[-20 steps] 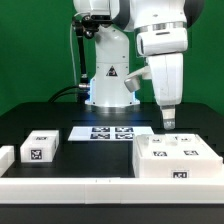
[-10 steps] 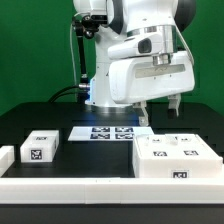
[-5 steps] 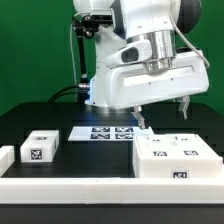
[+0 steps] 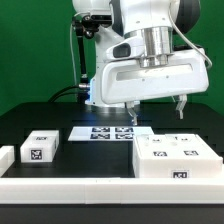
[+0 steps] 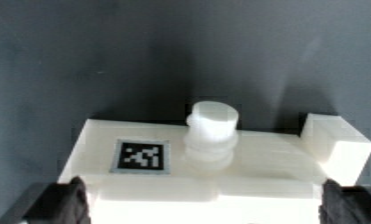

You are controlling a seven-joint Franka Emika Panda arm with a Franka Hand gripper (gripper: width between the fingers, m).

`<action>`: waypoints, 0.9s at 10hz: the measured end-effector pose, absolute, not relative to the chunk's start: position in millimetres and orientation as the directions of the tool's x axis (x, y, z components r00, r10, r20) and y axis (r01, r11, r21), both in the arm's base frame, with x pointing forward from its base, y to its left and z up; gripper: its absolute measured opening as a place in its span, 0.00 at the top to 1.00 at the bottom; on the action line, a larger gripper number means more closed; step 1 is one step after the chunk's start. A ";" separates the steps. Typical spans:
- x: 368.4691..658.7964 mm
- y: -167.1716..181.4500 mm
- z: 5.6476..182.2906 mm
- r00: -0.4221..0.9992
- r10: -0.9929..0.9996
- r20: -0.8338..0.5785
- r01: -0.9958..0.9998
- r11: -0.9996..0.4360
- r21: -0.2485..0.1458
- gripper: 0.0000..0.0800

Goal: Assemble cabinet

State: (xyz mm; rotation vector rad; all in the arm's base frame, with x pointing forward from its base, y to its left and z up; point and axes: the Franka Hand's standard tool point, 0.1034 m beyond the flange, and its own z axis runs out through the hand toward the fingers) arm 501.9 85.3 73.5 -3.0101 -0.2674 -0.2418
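— Cabinet body (image 4: 176, 158): where does it sit for you?

— On the black desk (image 4: 45, 122), at the exterior view's right, just behind the low white rail (image 4: 90, 186) along the front. It lies flat, tagged face up. A small tagged block (image 4: 40, 148) rests well apart toward the exterior view's left. The marker board (image 4: 108, 132) is between them, further back.

— Why flat, tags up?

— My reading: flat is its steadiest rest, and tags turned up stay readable from above.

— And your gripper (image 4: 157, 112)?

— It hangs above the body's far edge with its fingers (image 4: 133, 113) spread wide. It holds nothing and is apart from the plastic. The wrist view looks mostly on the far side face with a fingertip at either side. You look lined up for a descent, not a grasp yet.

— Which way does the body run?

— Its long axis reads as left to right across the exterior view, and the line between the fingers runs the same way. Depth is foreshortened, so take that as a judgement. I cannot tell if the spread clears that span.

— What's on the far side face?

— A short round peg (image 5: 212, 128) sticks out near the middle. The rail's end (image 5: 336, 142) sits beside the body, and a tag (image 5: 143, 155) lies beside the peg. Mind the peg if you come down centred.
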 end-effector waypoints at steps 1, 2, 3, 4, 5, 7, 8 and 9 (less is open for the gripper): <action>501.9 85.3 73.4 0.972 0.167 0.168 0.185 -0.978 -0.095 0.19; 501.3 84.4 71.0 0.972 0.164 0.165 0.181 -0.979 -0.095 0.19; 498.4 82.1 60.7 0.978 0.142 0.155 0.158 -0.983 -0.097 0.19; 494.9 87.9 54.0 0.986 0.079 0.145 0.094 -0.991 -0.100 0.19; 493.7 92.0 52.5 0.985 0.093 0.144 0.107 -0.990 -0.089 0.19; 494.7 89.4 52.5 0.983 0.109 0.146 0.122 -0.989 -0.085 0.19; 494.5 90.0 52.5 0.983 0.110 0.146 0.123 -0.989 -0.085 0.19; 494.2 90.3 51.8 0.984 0.105 0.146 0.118 -0.989 -0.086 0.19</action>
